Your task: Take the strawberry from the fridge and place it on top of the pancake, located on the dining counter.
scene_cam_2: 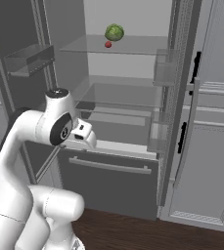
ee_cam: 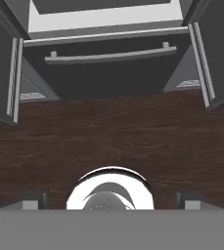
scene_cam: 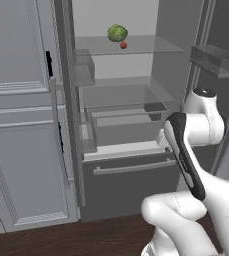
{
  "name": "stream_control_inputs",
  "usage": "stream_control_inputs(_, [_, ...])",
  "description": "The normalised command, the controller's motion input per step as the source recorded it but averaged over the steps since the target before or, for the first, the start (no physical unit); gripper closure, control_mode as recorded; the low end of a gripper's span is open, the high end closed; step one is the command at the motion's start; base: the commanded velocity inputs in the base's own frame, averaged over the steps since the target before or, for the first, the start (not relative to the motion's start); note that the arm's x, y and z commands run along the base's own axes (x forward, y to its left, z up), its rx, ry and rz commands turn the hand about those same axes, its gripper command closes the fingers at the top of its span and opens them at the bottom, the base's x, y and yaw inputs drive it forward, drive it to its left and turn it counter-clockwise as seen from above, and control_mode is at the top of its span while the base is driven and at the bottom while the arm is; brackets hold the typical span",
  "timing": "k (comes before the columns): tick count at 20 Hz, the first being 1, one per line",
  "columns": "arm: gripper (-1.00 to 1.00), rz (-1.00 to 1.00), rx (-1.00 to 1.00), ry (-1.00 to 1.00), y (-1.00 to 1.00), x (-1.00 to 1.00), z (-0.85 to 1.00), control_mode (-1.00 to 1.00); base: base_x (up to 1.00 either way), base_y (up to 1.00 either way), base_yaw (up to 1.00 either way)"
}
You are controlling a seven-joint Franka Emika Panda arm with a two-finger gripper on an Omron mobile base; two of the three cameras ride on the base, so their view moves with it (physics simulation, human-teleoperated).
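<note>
I'm looking into the open fridge (scene_cam: 136, 100) with both doors swung wide, and the strawberry (scene_cam: 123, 45) is sitting on the top glass shelf (scene_cam: 151, 46), just beside and in front of the green leafy ball (scene_cam: 117, 33). My gripper (ee_cam: 111, 205) is pointing down at the dark wood floor (ee_cam: 113, 136) in front of the bottom drawer (ee_cam: 108, 68), fingers (ee_cam: 33, 200) spread wide and holding nothing. The arm is folded low, well below that shelf, so I'm facing a long reach upward. The risks I'm weighing: clipping the lower glass shelves or the door bins on the way up, nudging the leafy ball, or knocking the tiny fruit so it rolls back or off the shelf.
</note>
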Motion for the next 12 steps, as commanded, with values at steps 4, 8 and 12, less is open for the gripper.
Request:
stream_control_inputs(4, [-1.00, 0.14, 0.05, 0.00, 0.00, -0.19, 0.00, -1.00, 0.00, 0.00, 0.00])
stream_control_inputs(8, [-1.00, 0.00, 0.00, 0.00, 0.00, 0.00, 0.00, -1.00, 0.00, 0.00, 0.00])
stream_control_inputs(12, [-1.00, 0.00, 0.00, 0.00, 0.00, 0.00, 0.00, -1.00, 0.00, 0.00, 0.00])
